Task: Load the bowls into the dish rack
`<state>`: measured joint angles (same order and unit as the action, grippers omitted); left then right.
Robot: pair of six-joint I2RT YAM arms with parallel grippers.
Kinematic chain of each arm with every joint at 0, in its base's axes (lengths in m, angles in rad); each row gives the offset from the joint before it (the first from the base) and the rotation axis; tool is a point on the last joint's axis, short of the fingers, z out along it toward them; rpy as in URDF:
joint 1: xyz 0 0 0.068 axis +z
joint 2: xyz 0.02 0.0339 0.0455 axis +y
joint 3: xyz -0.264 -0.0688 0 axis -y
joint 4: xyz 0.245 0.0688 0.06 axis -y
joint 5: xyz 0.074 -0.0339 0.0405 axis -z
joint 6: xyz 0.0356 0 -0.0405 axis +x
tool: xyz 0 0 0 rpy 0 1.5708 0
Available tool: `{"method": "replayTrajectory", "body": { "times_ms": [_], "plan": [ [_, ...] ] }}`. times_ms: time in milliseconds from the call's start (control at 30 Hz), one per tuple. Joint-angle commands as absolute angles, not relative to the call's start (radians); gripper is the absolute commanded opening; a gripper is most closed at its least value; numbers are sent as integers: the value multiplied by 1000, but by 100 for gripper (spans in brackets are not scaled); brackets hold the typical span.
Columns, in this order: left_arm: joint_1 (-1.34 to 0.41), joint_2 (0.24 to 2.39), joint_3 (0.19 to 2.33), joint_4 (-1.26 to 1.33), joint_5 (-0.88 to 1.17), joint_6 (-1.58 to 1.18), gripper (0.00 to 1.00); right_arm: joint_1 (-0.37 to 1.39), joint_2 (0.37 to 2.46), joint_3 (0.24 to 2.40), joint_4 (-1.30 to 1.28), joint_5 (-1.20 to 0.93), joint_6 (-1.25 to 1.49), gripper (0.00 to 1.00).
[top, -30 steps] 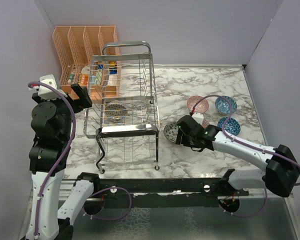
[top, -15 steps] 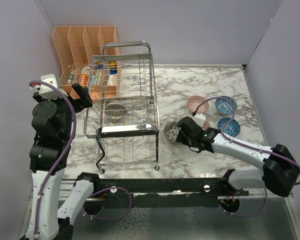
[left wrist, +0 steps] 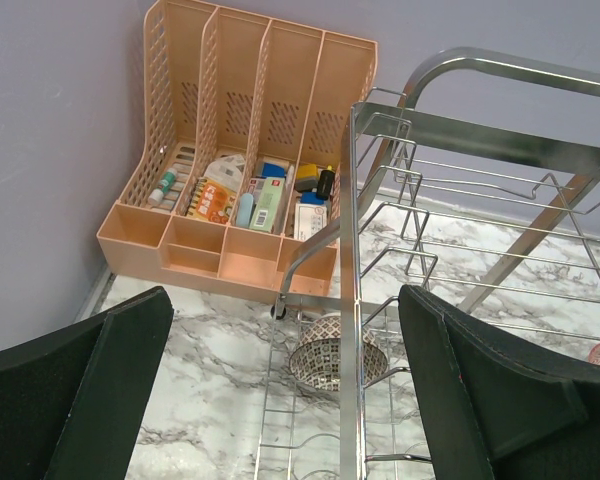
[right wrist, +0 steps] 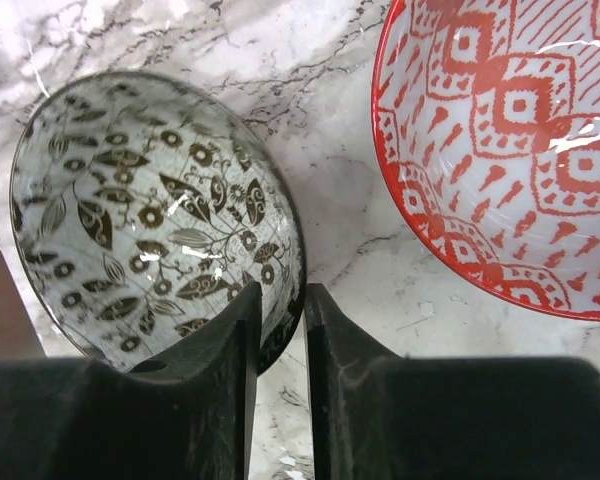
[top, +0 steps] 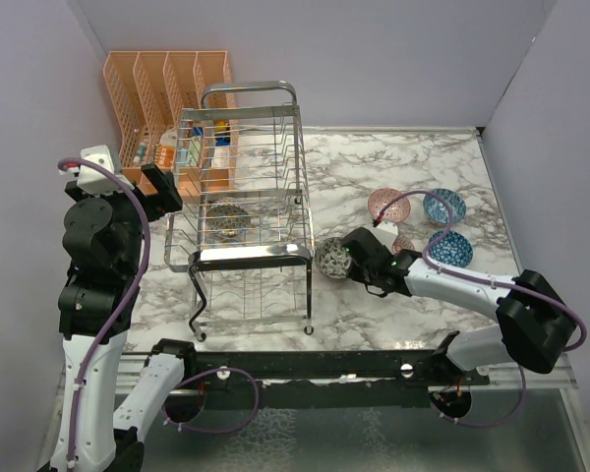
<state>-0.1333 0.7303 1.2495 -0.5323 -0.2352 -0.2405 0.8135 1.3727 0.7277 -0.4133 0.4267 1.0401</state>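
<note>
The chrome wire dish rack (top: 251,256) stands left of centre; its frame fills the right of the left wrist view (left wrist: 350,250). A grey-beige patterned bowl (top: 228,218) sits inside it and also shows in the left wrist view (left wrist: 337,360). My right gripper (top: 348,260) is shut on the rim of the black-and-white bowl (top: 330,258), just right of the rack's front corner; one finger is inside the bowl (right wrist: 155,210), one outside (right wrist: 280,295). Two pink-red bowls (top: 386,205) (right wrist: 510,140) and two blue bowls (top: 443,206) (top: 450,248) lie on the marble to the right. My left gripper (top: 157,192) (left wrist: 285,400) is open and empty, raised beside the rack's left side.
An orange plastic slotted organizer (top: 162,88) (left wrist: 250,130) with small items stands at the back left, behind the rack. Purple walls close the left, back and right sides. The rack's tall handle bar (top: 248,88) rises at its far end.
My right gripper has moved a little to the left with the black-and-white bowl, closer to the rack. The left arm has not moved.
</note>
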Motion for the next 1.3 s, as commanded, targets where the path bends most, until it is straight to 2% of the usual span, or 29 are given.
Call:
{"method": "replayTrajectory", "body": {
  "times_ms": [0,233,333,533,733,900,1267],
  "plan": [
    [-138,729,1258,-520,-234,-233,99,809,1379,713,-353,464,1025,20],
    [-141,726,1252,-521,-238,-231,99,809,1357,682,-270,537,956,2],
    [-141,725,1250,-520,-239,-231,99,810,1320,646,-206,596,922,1],
    [-143,725,1252,-519,-242,-231,99,810,1176,552,100,647,670,1],
    [-143,729,1264,-518,-245,-232,99,810,1106,483,502,553,370,1],
    [-143,730,1267,-516,-250,-232,99,810,1187,514,701,475,290,1],
    [-143,733,1283,-526,-282,-230,99,810,1516,721,1037,254,218,1]
  ]
}}
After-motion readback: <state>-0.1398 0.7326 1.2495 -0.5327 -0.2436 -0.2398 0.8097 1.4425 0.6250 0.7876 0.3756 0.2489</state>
